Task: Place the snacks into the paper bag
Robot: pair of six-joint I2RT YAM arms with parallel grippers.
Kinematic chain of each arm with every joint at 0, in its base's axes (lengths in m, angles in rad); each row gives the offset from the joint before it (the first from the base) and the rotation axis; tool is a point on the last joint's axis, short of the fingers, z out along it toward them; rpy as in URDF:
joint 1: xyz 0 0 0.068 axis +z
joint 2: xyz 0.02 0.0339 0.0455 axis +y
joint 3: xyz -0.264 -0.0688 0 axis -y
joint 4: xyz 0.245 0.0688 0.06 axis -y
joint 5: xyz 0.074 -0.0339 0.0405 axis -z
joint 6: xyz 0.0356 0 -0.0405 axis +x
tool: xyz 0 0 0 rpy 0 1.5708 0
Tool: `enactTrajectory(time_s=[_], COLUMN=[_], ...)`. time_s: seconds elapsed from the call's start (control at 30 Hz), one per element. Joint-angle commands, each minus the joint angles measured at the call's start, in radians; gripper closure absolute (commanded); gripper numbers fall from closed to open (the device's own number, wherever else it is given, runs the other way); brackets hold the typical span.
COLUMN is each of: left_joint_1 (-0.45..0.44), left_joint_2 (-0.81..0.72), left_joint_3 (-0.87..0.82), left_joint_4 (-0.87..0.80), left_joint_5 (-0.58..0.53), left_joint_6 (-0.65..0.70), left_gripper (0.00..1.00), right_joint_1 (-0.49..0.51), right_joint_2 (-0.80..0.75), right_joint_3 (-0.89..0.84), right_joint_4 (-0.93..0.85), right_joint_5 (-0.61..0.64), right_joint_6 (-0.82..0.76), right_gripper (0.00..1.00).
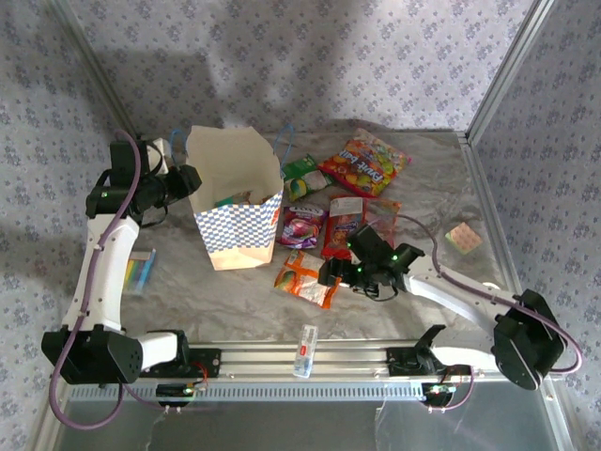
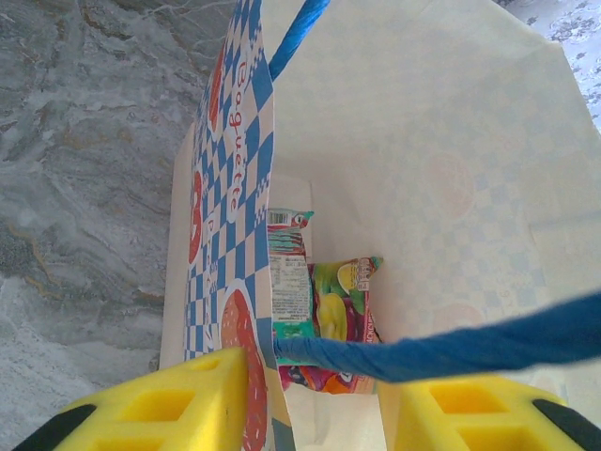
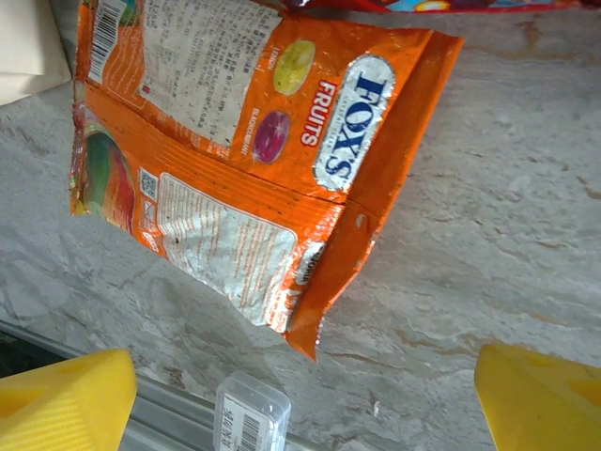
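Note:
The paper bag [image 1: 235, 202] stands open at the left. Looking down into it, a teal packet [image 2: 289, 291] and a green-and-purple packet [image 2: 344, 303] lie at the bottom. My left gripper [image 2: 315, 409] straddles the bag's checkered wall [image 2: 230, 188], one finger outside and one inside. Its jaws stand apart, and the blue cord handle [image 2: 451, 348] crosses between them. More snacks lie right of the bag: red [image 1: 364, 165], green [image 1: 302, 174], purple [image 1: 302, 225], red [image 1: 344, 225] and an orange Fox's packet [image 3: 254, 160]. My right gripper [image 3: 305, 404] hangs open just past that packet's corner, holding nothing.
A small clear tube [image 1: 305, 350] lies by the metal rail at the near edge, also close under the right gripper [image 3: 249, 418]. A tan square pad [image 1: 463, 237] sits at the right. A small multicoloured item [image 1: 139, 272] lies beside the left arm.

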Motion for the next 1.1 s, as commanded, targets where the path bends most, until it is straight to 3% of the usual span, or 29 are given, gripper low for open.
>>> enactTrajectory(time_s=[0.0, 1.07], left_joint_1=[-0.004, -0.005], left_joint_2=[0.000, -0.011], left_joint_3=[0.019, 0.017], left_joint_4=[-0.021, -0.032], left_joint_5=[0.000, -0.009], left_joint_6=[0.022, 0.031], left_gripper=[0.59, 0.58], right_joint_1=[0.000, -0.004], right_joint_2=[0.033, 0.285], right_joint_3=[-0.018, 0.025], right_joint_4=[0.050, 0.244], right_joint_5=[-0.038, -0.121], right_joint_6=[0.027, 0.022], right_gripper=[0.04, 0.07])
